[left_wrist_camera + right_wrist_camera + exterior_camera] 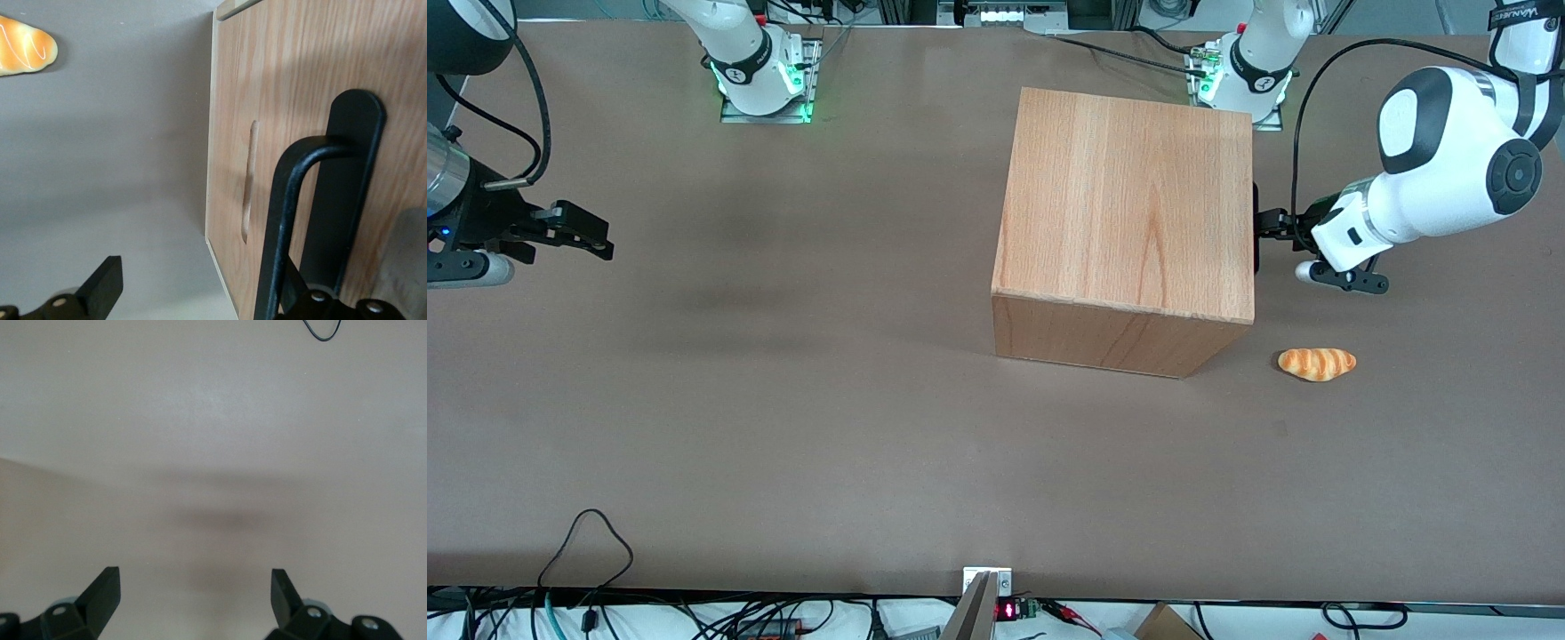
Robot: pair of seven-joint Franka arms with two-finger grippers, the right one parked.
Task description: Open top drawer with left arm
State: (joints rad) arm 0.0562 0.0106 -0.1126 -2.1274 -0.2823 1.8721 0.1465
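Left wrist view shows the black two-finger gripper (200,293) spread around the slim black bar handle (283,220) of the pale-wood top drawer (293,80), ready to pull.

Drawer front hidden in front view; gripper (1272,224) half-hidden beside cabinet (1129,213).

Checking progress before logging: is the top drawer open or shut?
Shut: the top drawer front sits flush with the cabinet; the gripper is at its handle.
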